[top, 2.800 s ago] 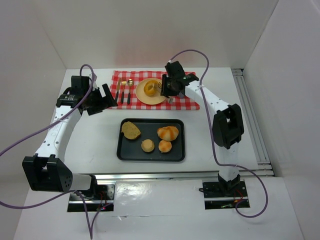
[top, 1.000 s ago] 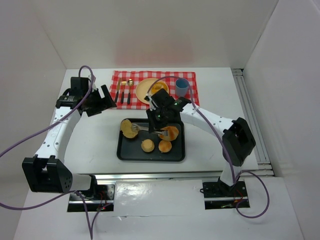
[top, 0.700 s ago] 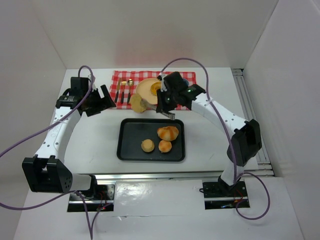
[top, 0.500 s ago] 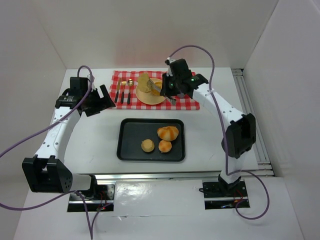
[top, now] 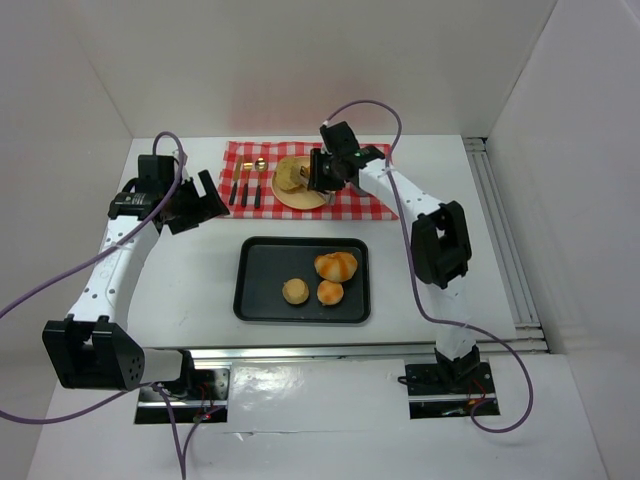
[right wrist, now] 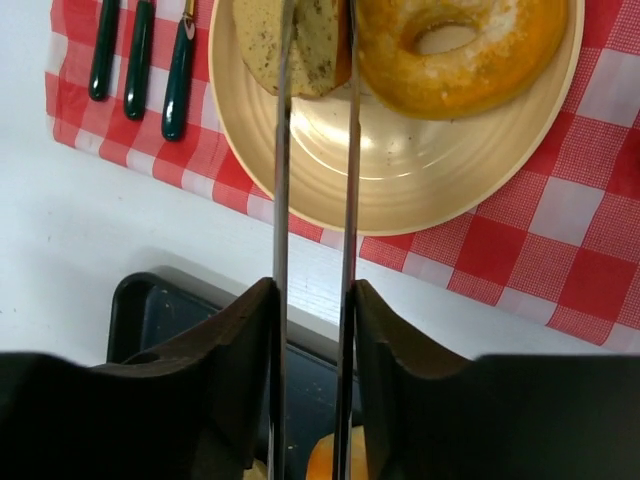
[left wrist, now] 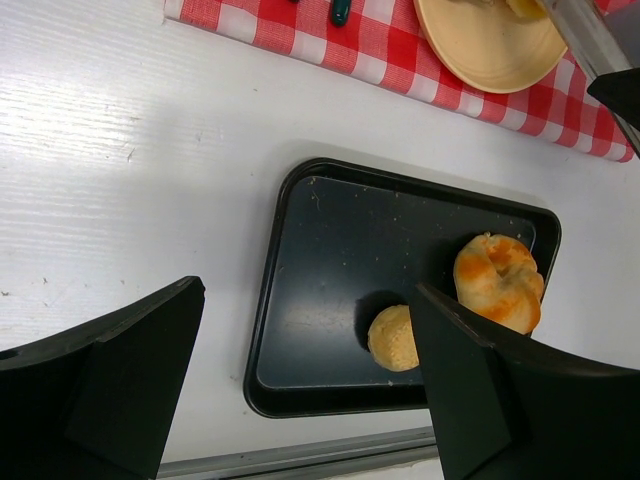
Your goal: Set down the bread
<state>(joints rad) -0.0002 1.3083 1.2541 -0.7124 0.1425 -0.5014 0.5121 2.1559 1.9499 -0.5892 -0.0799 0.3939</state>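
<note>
The slice of bread (right wrist: 258,40) is on the yellow plate (right wrist: 400,180), at its far side and hard against the ring doughnut (right wrist: 500,60); whether the two touch I can't make out. It looks a light, soft thing with a crumbly cut face. I'd expect it to squash or tear under a hard pinch and to flop if caught by a corner, so the flat faces near the middle seem the place to hold it, and gently.

The right tool (right wrist: 316,20) has its two long thin blades straddling part of the slice, one crossing its face and the other at the edge next to the doughnut. They stand parallel with a narrow gap, and I cannot tell whether they are pinching the bread or have let it go. The right arm is stretched well out over the checked cloth (top: 370,205), wrist turned in toward the plate.

The left tool (left wrist: 300,370) hangs with its fingers spread wide on nothing, its arm raised over the left of the desk (top: 190,270). Nearer the arms, the black tray (top: 255,300) holds three rolls (top: 336,266).
</note>
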